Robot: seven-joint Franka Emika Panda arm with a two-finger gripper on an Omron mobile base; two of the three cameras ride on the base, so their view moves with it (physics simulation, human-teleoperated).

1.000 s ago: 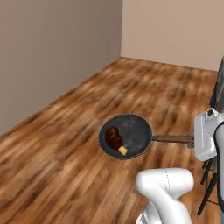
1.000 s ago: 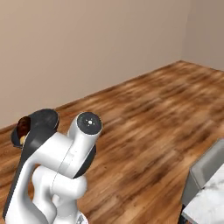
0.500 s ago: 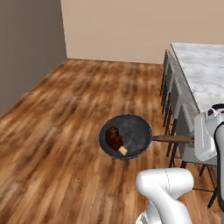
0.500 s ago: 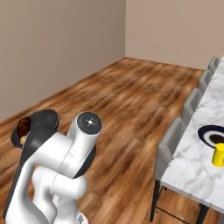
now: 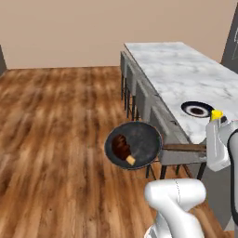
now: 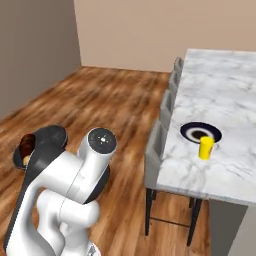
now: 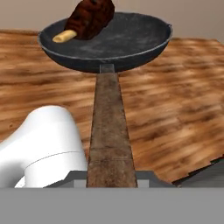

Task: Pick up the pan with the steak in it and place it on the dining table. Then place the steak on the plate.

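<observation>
The dark round pan (image 5: pixel 137 142) hangs level above the wooden floor, and my gripper (image 5: pixel 206 148) is shut on the end of its brown wooden handle (image 5: pixel 182 148). The reddish-brown steak (image 5: pixel 122 147) lies in the pan's near-left part, its pale bone end towards the rim. In the hand view the handle (image 7: pixel 109 127) runs up from the gripper to the pan (image 7: pixel 118 41), with the steak (image 7: pixel 90 17) at its far left. The marble dining table (image 5: pixel 186 74) stands to the right of the pan. On it sits the blue-rimmed plate (image 5: pixel 197 109). From the right base the plate (image 6: pixel 201 133) lies near the table's (image 6: pixel 225 85) front.
A yellow cup (image 6: pixel 205 148) stands on the table just in front of the plate. Grey chairs (image 5: pixel 139 93) line the table's near side, and the closest one (image 6: pixel 156 152) is right beside the pan's handle. Open wooden floor (image 5: pixel 51 139) spreads to the left.
The base has driven and turned, so the whole scene shifted: the dining table, plate and cup have come into view and closer. The pan stays held in the same pose.
</observation>
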